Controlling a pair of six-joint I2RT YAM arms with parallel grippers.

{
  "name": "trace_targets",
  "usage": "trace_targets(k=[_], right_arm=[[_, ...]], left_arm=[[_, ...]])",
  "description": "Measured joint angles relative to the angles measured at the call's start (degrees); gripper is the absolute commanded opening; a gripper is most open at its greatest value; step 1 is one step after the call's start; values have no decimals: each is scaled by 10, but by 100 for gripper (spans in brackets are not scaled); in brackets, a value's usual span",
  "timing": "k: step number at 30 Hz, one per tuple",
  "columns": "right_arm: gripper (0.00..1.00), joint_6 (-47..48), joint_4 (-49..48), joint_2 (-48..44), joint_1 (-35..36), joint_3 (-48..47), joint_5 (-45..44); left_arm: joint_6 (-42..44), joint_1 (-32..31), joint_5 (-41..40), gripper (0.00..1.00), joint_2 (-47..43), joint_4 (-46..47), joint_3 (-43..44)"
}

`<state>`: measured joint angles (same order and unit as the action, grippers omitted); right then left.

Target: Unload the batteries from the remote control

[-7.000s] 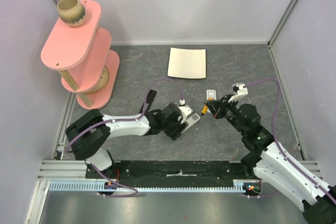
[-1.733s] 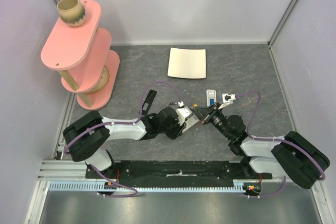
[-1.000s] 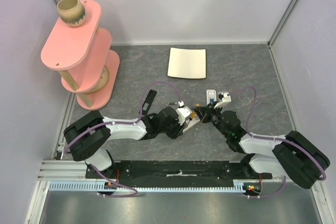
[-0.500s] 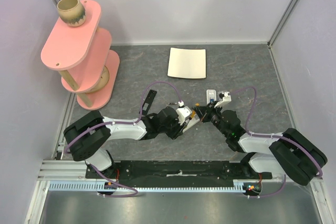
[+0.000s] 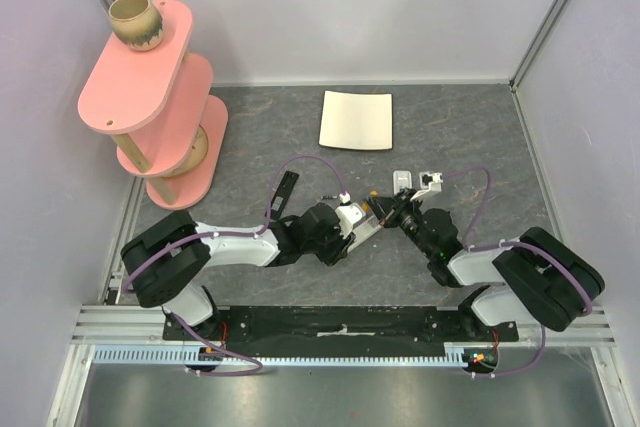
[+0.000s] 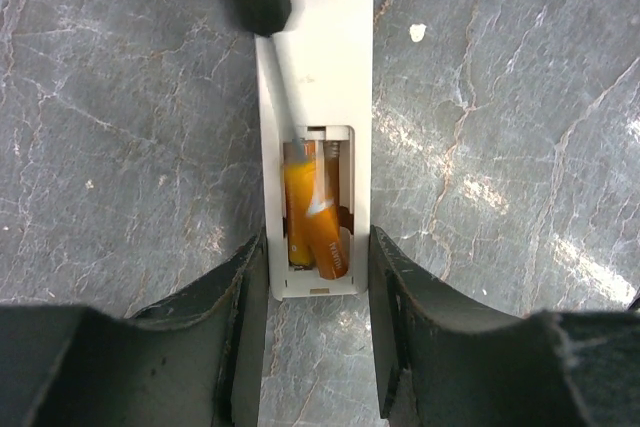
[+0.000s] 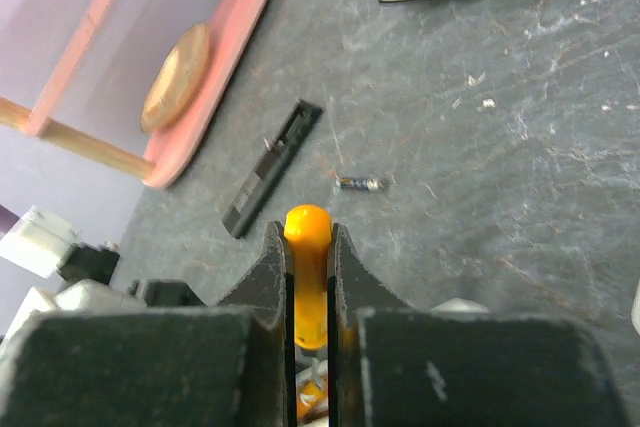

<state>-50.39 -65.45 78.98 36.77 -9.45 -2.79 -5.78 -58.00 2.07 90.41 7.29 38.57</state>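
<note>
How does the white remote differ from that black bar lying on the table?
The remote control is white and gripped between the left end effector's fingers; the black bar lies free on the table, away from both end effectors. The remote control's open bay shows orange batteries; the black bar shows none. Both are slim and long.

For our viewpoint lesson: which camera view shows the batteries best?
Left wrist: it looks straight into the open bay of the remote control, held by the left gripper, where the batteries lie. Top external leaves them tiny and crowded. In right wrist, the right gripper and its orange-handled tool block them.
</note>
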Motion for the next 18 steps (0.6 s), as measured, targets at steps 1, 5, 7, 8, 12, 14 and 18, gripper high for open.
trace_targets(k=[1, 5, 7, 8, 12, 14, 18], right_arm=[[0, -3, -6, 5, 0, 0, -1], [0, -52, -48, 11, 11, 0, 47], [0, -66, -54, 16, 18, 0, 69], [0, -71, -56, 19, 17, 0, 77], [0, -77, -57, 21, 17, -1, 86], [0, -75, -52, 19, 17, -1, 85], [0, -56, -17, -2, 17, -1, 76]], left_arm=[[0, 0, 0, 2, 0, -1, 0], [1, 0, 0, 2, 5, 2, 5], [1, 0, 0, 2, 8, 5, 7], [1, 0, 0, 2, 9, 5, 7], [1, 0, 0, 2, 11, 6, 9], [1, 0, 0, 2, 11, 6, 9], [1, 0, 0, 2, 10, 6, 9]])
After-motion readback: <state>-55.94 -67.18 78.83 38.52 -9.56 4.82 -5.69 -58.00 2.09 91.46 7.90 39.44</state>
